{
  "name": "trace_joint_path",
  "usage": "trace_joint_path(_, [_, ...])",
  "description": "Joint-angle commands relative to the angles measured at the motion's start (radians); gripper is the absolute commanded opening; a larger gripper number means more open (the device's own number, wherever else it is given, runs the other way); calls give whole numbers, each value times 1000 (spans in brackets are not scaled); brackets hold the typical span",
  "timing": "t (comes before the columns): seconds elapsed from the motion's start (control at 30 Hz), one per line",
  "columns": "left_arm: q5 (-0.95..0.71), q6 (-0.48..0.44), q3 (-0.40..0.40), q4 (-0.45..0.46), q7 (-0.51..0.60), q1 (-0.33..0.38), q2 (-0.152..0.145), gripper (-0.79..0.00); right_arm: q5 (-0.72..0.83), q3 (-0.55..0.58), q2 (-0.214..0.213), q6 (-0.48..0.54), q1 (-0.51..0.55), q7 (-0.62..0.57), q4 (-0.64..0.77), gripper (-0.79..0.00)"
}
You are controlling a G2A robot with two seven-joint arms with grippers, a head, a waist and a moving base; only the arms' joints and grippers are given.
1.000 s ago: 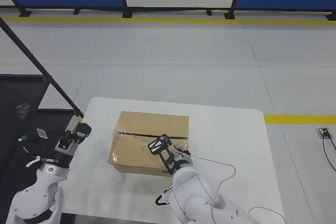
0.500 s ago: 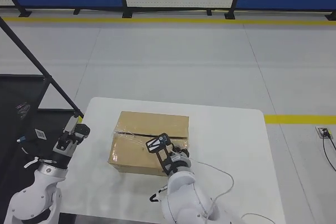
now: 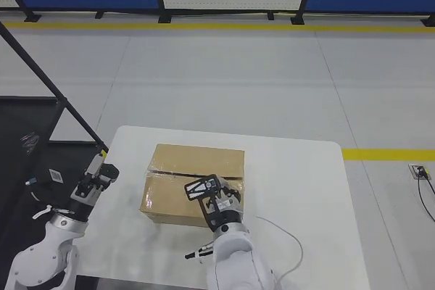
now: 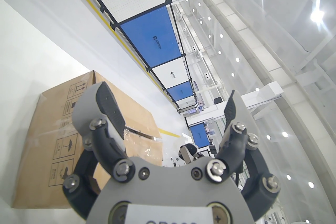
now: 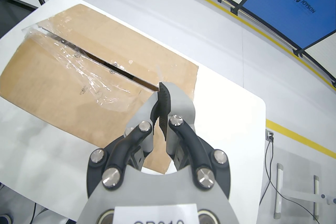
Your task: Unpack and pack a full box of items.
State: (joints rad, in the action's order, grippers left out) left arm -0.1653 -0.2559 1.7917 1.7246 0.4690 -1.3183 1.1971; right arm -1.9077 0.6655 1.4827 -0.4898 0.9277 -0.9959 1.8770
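While right hand (image 5: 161, 93) hangs clenched, left hand (image 4: 168, 96) spread, brown box (image 5: 52, 75) taped, seam (image 5: 119, 71) gaping.

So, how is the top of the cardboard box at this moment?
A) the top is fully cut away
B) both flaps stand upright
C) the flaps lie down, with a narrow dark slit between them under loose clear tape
C: on the cardboard box the flaps lie flat, with a dark slit showing under crumpled clear tape.

One cardboard box (image 3: 192, 181) is sitting on one white table (image 3: 297, 181); two grippers are showing, the left gripper (image 4: 168, 96) and the right gripper (image 5: 164, 93).
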Motion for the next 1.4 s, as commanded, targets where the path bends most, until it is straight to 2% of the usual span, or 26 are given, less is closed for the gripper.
trace_joint_path(0.0, [5,4,0,-3,17,1,-2,0,-1,1,7,0,7,43,-1,-785])
trace_joint_path(0.2, [17,6,6,-20,63,5,-10,0,67,19,22,6,48,215,16,-785])
trace_joint_path(0.63, [23,1,11,-23,84,4,-13,0,63,24,22,10,52,230,16,-785])
trace_joint_path(0.83, [31,19,-12,-7,63,3,-14,0,3,57,24,45,90,334,35,-785])
trace_joint_path(1.1, [58,55,-56,-17,78,30,-17,0,-108,67,36,100,100,397,8,-785])
trace_joint_path(1.37, [71,72,-95,-31,63,44,-18,0,-178,61,52,99,125,490,10,-785])
